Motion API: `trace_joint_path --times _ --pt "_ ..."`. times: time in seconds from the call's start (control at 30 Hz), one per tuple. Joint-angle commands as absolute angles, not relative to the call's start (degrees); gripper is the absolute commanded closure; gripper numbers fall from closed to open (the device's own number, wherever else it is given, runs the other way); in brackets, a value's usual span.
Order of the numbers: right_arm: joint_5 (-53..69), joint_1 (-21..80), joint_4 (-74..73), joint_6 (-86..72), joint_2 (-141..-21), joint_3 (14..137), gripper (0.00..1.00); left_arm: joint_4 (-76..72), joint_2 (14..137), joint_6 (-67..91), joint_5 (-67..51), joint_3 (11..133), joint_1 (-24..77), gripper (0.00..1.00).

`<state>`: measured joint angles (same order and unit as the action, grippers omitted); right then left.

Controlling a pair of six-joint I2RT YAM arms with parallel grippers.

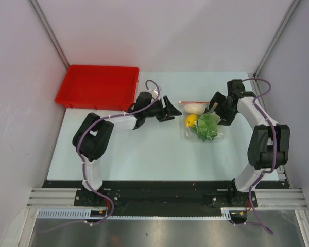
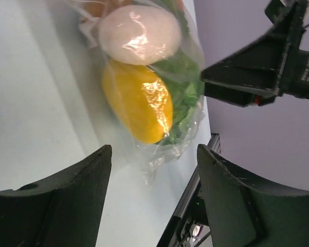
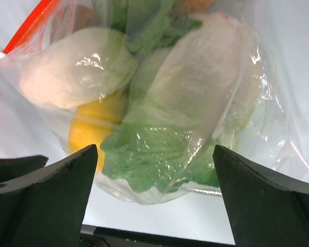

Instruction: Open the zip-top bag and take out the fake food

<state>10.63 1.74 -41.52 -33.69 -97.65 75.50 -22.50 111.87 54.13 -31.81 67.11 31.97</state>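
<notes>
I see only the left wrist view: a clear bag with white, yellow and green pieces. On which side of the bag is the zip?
Observer: The red zip strip runs along the far edge of the zip-top bag, away from the arm bases.
Operator: Is the right gripper holding the bag?
Observer: No. The right gripper is at the bag's right side, its fingers wide apart.
Operator: What lies to the left of my gripper?
Observer: A red tray, far left, beyond the left gripper.
</notes>
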Motion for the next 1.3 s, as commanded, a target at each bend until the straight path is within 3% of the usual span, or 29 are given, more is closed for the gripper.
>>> trace_joint_path --times 0.0,0.07,0.23,0.4,0.53,0.7,0.93,1.27 --pt "13.54 1.32 -43.94 -34.03 -93.17 75.23 0.00 -19.88 106.79 51.34 -27.95 66.79 30.15 0.28" --pt "12.92 0.36 -43.68 -32.96 -91.67 75.23 0.00 -17.84 108.80 50.98 -28.91 68.37 29.36 0.28" --pt "14.93 -5.96 -39.47 -32.52 -91.49 75.23 0.00 -21.43 114.16 53.61 -28.48 73.29 28.74 0.44" --pt "16.17 -9.40 -32.72 -31.73 -95.97 75.41 0.00 -26.01 121.54 57.30 -26.90 79.69 28.74 0.45" --pt "18.97 -9.76 -28.74 -30.94 -100.01 75.93 0.00 -21.55 126.90 58.44 -24.36 86.65 28.65 0.38" --pt "19.42 -9.06 -28.83 -31.29 -101.86 76.29 0.00 -20.30 130.86 59.41 -21.18 90.78 28.65 0.38" --pt "18.81 -8.17 -29.27 -30.76 -101.17 76.29 0.00 -22.14 135.52 59.41 -23.29 94.48 28.56 0.46" --pt "17.84 -8.35 -31.90 -27.42 -100.81 76.29 0.00 -25.74 140.79 61.61 -27.68 100.62 28.21 0.64"
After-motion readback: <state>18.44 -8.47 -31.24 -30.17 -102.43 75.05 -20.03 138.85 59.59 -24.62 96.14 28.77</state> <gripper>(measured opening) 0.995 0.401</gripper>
